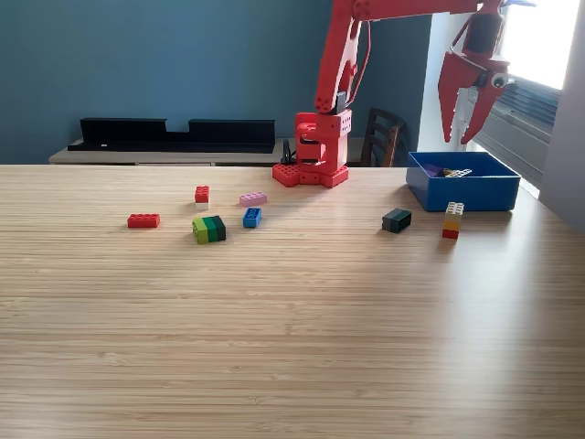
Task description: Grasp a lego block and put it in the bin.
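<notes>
Hovering nearly closed hand (464,137) above bin (462,194), long axis left-right

One exterior view looks low across the tabletop (292,347) from its near edge, facing the far blue wall (164,64).

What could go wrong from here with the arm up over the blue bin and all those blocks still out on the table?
The gripper hangs nearly closed and empty above the bin, so every grasp is still ahead.
1. The stacked block stands upright just outside the bin; a sweep down could topple it.
2. The blue block sits close beside the green block, so the fingers may nudge one while closing on the other.
</notes>
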Controlling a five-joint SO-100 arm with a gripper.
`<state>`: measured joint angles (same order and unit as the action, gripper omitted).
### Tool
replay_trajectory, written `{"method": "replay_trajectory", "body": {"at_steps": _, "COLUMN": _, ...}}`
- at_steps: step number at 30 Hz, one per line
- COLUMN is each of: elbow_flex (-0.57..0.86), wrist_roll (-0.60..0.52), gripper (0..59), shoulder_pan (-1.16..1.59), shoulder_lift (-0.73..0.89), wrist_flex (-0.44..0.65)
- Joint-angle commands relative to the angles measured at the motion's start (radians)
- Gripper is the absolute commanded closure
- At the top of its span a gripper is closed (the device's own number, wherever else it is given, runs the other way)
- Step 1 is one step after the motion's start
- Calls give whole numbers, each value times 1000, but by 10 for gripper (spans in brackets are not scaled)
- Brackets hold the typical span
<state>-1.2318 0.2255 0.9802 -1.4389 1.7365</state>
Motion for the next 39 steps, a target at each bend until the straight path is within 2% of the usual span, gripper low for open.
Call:
{"method": "replay_trajectory", "body": {"at_steps": 1, "elbow_flex": 52, "wrist_roll": -12, "gripper": 568, "shoulder_pan": -318, "shoulder_lift": -106, "wrist_flex": 41}}
{"method": "replay_trajectory", "body": {"at_steps": 7, "elbow_flex": 98, "wrist_roll": 9, "gripper": 569, "shoulder_pan": -607, "shoulder_lift": -106, "wrist_flex": 40}}
{"method": "replay_trajectory", "body": {"at_steps": 15, "elbow_flex": 107, "wrist_roll": 17, "gripper": 569, "shoulder_pan": -776, "shoulder_lift": -106, "wrist_flex": 40}}
{"method": "replay_trajectory", "body": {"at_steps": 28, "elbow_flex": 126, "wrist_roll": 32, "gripper": 568, "shoulder_pan": -854, "shoulder_lift": -106, "wrist_flex": 38}}
{"method": "replay_trajectory", "body": {"at_steps": 39, "elbow_flex": 173, "wrist_roll": -3, "gripper": 566, "shoulder_pan": -867, "shoulder_lift": -97, "wrist_flex": 34}}
